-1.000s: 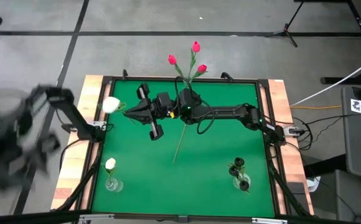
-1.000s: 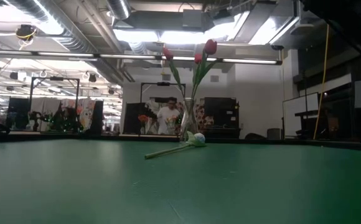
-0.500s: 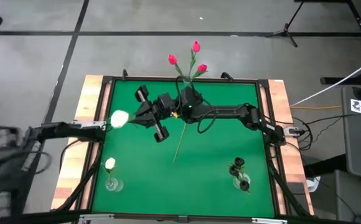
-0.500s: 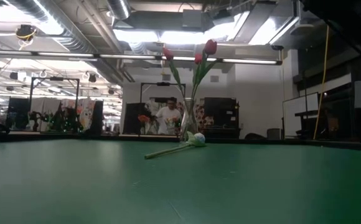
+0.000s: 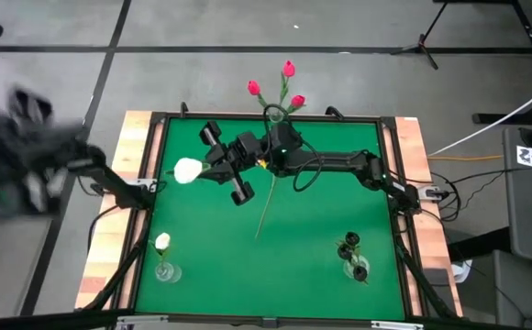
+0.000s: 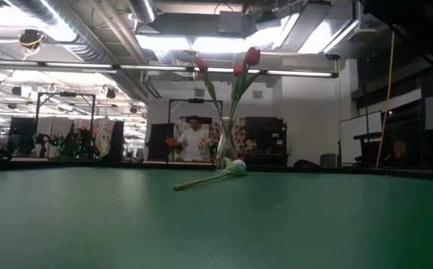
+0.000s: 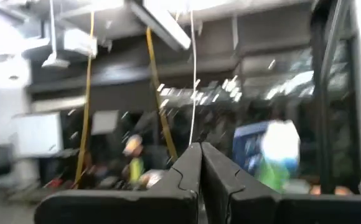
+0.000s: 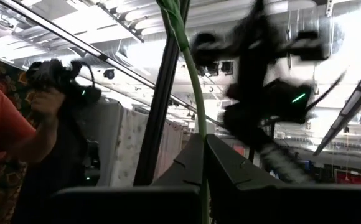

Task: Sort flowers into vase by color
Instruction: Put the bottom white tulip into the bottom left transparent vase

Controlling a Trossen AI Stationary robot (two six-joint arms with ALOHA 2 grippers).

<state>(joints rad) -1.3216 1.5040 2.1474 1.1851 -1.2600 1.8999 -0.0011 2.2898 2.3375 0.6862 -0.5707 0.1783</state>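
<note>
One thin green stem runs up between my right gripper's (image 8: 203, 163) shut fingers, so I am gripping the white artificial tulip (image 5: 187, 170) side-on above the green table (image 5: 312, 243), its bud out past my fingertips toward the left edge. I judge this carries it toward the clear glass vase with one white bud (image 5: 163, 258). Left gripper (image 7: 200, 168) closed, empty, off-table.

The right gripper (image 5: 209, 166) has carried its white tulip (image 5: 187, 170) from the worktop's (image 5: 321, 238) left edge inward. The left gripper (image 7: 200, 163) has drawn its fingers (image 7: 187, 168) together, its arm swinging off the worktop's left side.
</note>
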